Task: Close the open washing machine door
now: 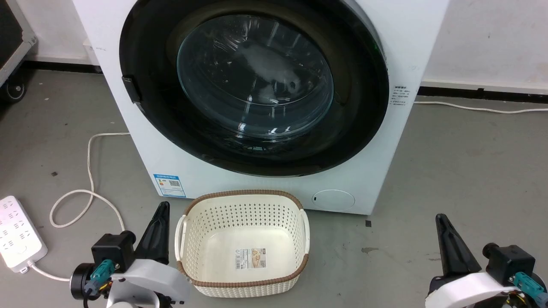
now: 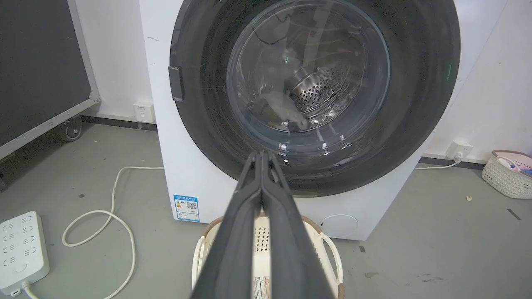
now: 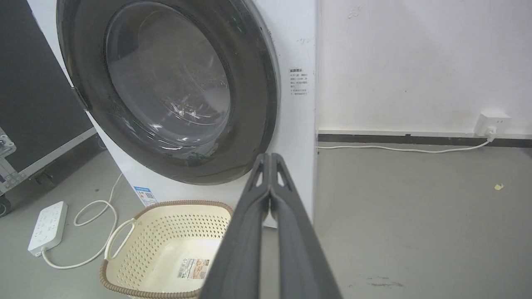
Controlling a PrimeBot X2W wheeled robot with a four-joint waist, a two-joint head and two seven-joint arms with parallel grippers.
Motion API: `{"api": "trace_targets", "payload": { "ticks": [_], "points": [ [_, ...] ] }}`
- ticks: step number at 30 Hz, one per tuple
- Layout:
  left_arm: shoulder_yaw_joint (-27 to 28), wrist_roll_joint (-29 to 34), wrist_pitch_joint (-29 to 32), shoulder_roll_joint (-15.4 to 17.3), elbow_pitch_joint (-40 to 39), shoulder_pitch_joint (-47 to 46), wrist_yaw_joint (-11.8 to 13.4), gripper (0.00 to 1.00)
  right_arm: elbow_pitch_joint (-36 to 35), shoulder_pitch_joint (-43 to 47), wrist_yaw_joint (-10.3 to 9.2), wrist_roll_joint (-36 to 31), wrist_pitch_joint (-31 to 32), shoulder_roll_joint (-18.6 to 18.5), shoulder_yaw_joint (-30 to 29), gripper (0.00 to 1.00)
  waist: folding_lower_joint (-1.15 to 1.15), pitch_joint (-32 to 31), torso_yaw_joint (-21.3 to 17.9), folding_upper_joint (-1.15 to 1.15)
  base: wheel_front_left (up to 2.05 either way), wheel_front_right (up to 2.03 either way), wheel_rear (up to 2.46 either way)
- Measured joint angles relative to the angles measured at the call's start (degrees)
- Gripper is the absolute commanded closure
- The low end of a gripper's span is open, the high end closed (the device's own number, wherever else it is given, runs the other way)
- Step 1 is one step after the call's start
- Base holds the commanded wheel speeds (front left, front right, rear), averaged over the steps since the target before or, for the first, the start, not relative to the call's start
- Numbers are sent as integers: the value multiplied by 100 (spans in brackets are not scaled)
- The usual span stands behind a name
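White front-loading washing machine (image 1: 421, 47) stands on the grey floor (image 1: 462, 171) against the wall. The washing machine door (image 1: 257, 81), black-rimmed with a clear glass bowl, lies flat against the machine's front, over the drum opening. Cream perforated basket (image 1: 244, 194) sits just before the machine. Left gripper (image 1: 162, 209) and right gripper (image 1: 442, 220) flank the basket, jaws pressed together, holding nothing.

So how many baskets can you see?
2. One empty basket on the floor before the washer; a second basket by the wall to its right, with things inside. More may be hidden.
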Motion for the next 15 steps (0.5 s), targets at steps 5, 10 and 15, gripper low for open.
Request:
{"api": "trace_targets", "payload": {
  "ticks": [5,10,15],
  "points": [
    [45,77,48,-31,-34,1,-1,100,-25,0,0,-42,45,0,11,100,0,2,13,0,0,0,0],
    [78,164,93,-64,-80,4,-1,100,-55,0,0,-93,59,0,19,100,0,3,26,0,0,0,0],
    [107,265,143,-92,-114,15,-2,100,-86,0,0,-123,120,0,30,100,0,5,38,0,0,0,0]
  ]
}}
